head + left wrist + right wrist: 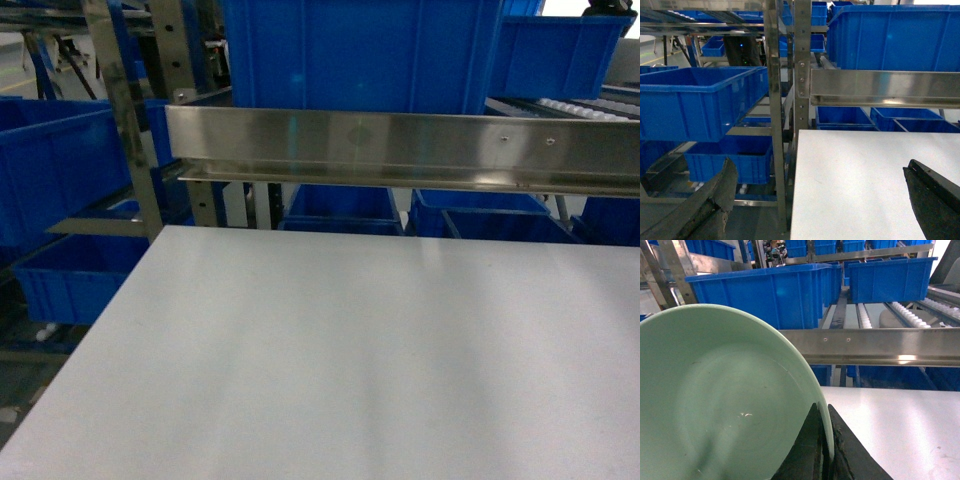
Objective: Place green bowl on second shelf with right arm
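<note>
While the right gripper (824,450) pinches the rim of the green bowl (720,400) above the white table (900,430), the steel shelf rail (875,346) stands just ahead — left gripper (815,200) spread wide, holding nothing.

The smooth, matte, pale mint-green round bowl (725,405), tilted with its inside facing the right wrist camera, is pinched at its rim by the right gripper (824,450), short of and lower than the shiny stainless-steel roller shelf's broad front rail (880,346).
</note>
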Robot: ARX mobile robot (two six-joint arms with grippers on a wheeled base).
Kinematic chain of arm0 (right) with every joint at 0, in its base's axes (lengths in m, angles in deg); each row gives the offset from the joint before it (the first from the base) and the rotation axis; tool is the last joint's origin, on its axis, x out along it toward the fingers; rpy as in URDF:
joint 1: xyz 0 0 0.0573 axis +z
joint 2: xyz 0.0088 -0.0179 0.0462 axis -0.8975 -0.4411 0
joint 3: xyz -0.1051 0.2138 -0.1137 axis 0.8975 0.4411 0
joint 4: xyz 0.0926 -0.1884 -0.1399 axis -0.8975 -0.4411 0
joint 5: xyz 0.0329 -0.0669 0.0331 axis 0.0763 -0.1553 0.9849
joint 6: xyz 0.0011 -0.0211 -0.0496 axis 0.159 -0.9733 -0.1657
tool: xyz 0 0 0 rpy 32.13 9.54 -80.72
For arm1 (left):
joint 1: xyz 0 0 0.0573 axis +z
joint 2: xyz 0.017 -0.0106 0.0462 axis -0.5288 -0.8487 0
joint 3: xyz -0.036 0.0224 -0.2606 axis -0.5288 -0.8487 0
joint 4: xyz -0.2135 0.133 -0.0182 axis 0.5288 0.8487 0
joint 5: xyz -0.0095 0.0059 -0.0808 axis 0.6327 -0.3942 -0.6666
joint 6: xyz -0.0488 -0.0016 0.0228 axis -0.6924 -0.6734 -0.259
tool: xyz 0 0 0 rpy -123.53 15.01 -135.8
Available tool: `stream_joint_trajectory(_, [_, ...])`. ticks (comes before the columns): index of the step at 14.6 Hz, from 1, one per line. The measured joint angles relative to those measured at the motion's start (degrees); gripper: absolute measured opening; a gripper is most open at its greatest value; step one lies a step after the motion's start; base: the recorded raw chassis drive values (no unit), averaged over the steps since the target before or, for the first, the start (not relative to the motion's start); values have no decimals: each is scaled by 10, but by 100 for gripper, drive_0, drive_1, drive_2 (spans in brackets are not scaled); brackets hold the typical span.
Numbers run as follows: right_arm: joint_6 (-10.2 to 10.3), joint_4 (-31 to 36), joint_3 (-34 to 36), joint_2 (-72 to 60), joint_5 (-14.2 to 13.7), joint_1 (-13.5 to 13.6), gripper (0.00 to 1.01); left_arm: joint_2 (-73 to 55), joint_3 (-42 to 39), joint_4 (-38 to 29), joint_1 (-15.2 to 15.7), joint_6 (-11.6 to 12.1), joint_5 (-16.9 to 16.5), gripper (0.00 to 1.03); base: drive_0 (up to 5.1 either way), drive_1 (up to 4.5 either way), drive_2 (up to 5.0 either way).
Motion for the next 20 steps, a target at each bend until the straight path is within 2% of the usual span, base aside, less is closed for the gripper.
stream_joint_trajectory(20, [0, 0, 0, 0, 0, 0, 2, 0, 0, 0, 0, 0, 0, 98, -496, 245, 245])
